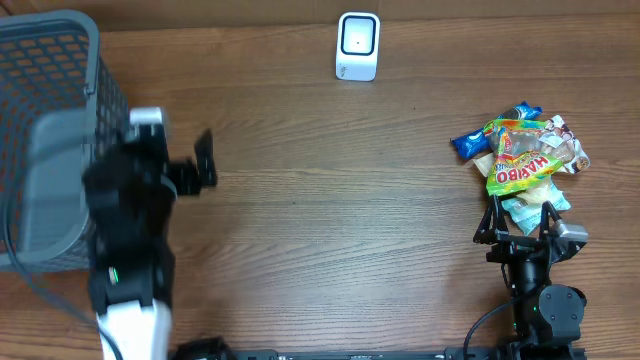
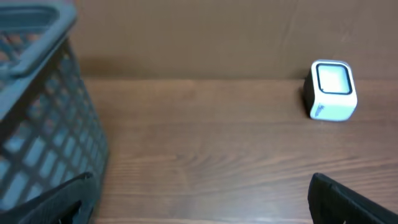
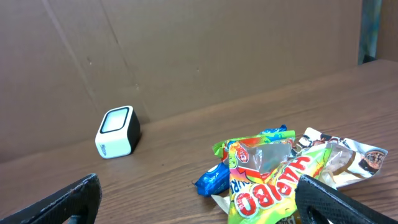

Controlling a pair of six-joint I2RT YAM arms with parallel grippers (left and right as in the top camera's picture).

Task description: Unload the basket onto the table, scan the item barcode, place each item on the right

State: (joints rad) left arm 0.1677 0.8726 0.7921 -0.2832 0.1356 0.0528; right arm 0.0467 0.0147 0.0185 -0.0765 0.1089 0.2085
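- My right gripper (image 1: 518, 226) has its jaws spread as wide as they go, with nothing between them. The left gripper (image 1: 175, 150) is also fully apart and empty, close beside the grey basket (image 1: 50, 60).
- Just ahead of the right jaws, almost at the fingertips, lies a small pile of snack packets. The Haribo bag (image 1: 522, 165) is on top, and I take it as the item to scan.
- The bag is yellow and green with red letters and a clear window. Its film is crinkled, and it rests a little tilted on the others.
- A blue packet (image 1: 470, 143) sticks out on the left side of the jaws, and a packet with brown print (image 3: 364, 158) lies on the right.
- I see no barcode on the upper face, so I think it is underneath.
- To do this step well, I would go down on the near edge of the bag and pinch only that one layer. The film looks slippery, and a neighbour could come up with it.
- Far ahead, to the left of the right jaws, stands the white scanner (image 1: 357, 46). I think the bag's back side must face its window.
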